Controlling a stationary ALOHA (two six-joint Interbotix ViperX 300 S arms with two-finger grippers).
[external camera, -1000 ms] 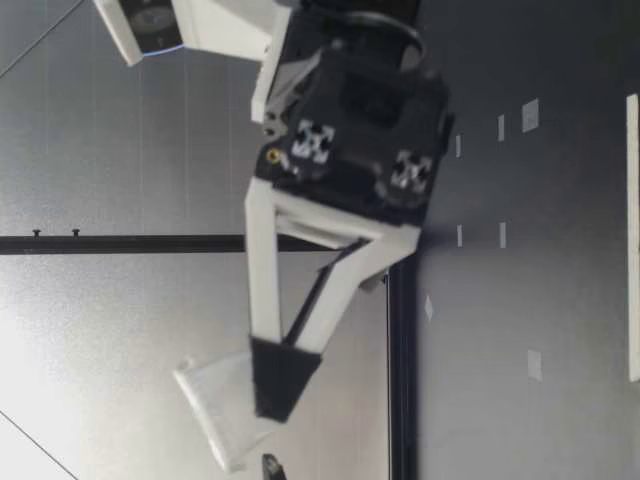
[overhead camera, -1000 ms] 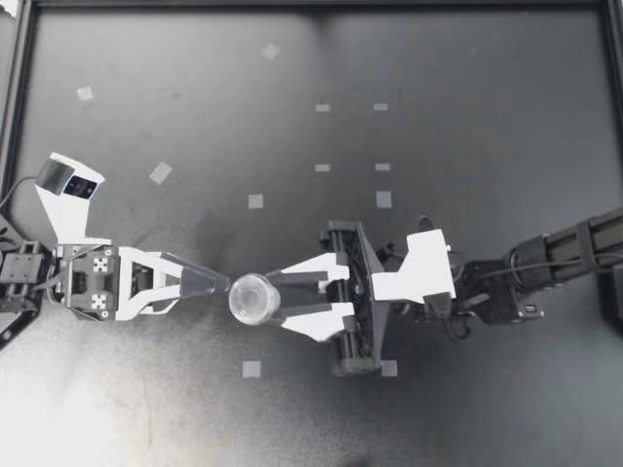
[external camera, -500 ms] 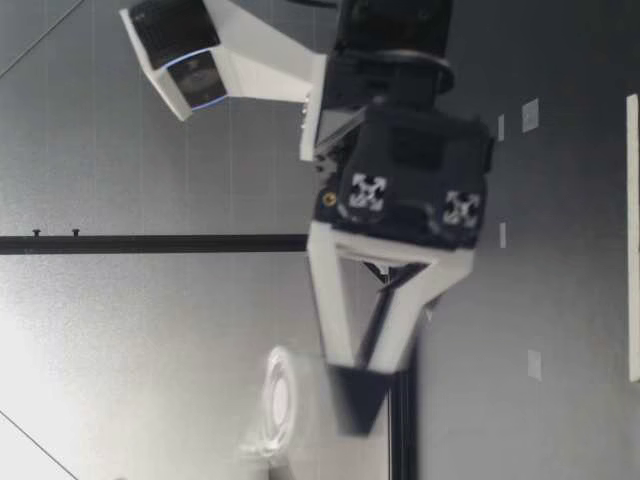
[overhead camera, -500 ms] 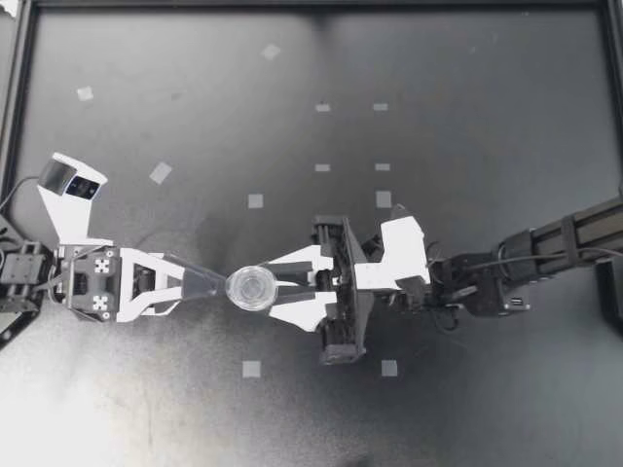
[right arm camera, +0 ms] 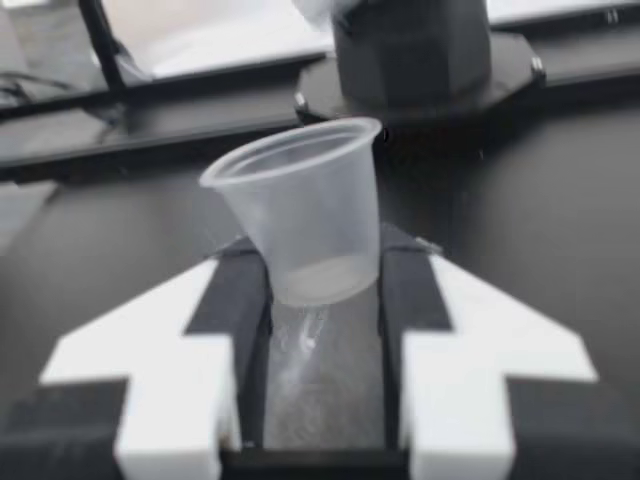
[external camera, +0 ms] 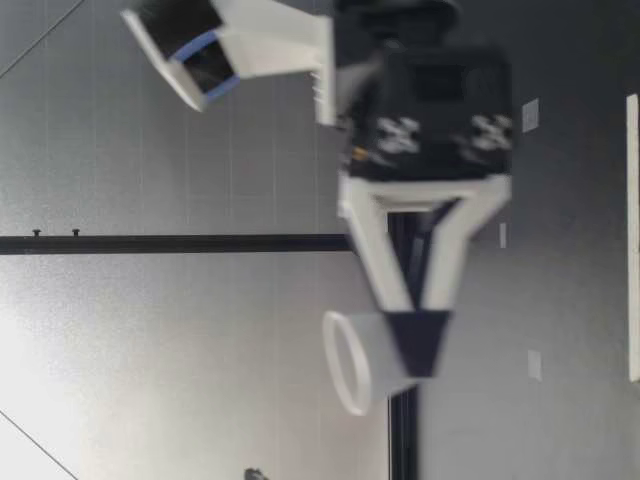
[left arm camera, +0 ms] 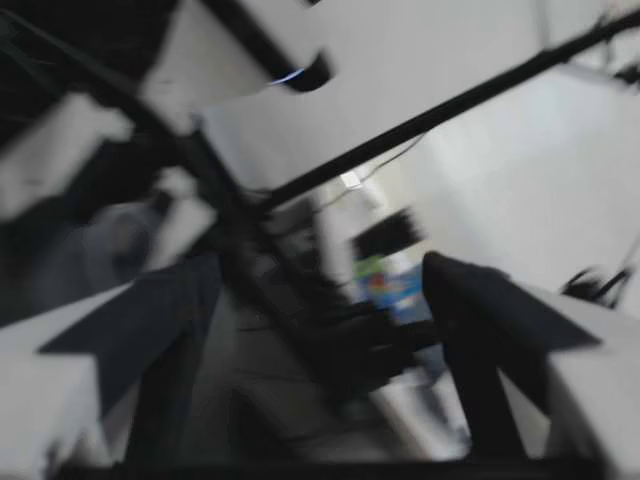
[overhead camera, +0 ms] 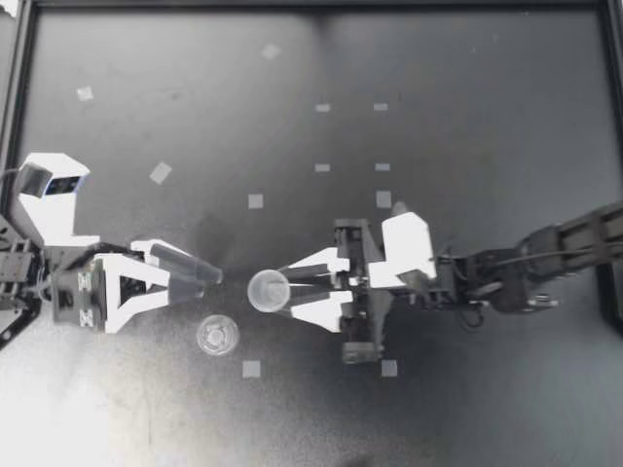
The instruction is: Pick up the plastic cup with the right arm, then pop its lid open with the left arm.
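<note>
Overhead, my right gripper reaches in past the middle of the dark counter. Its jaws are clenched on the lower part of a clear cup, whose mouth faces up just ahead of their tips. My left gripper points at that cup from the other side, its tips near the rim but apart from it. The cup's lid shows just beside the left jaws' tips and touches neither gripper. Whether it rests on the counter I cannot tell.

From table height, the right gripper hangs above the counter with both jaws meeting on the base of the clear cup. The cup tilts, rim toward this camera.

Along the left gripper, everything is smeared, yet the two dark jaws stand apart, released, with nothing between them.

Along the right gripper, the jaws pinch the clear cup from both sides near its base. The cup leans away from them, above the counter.
</note>
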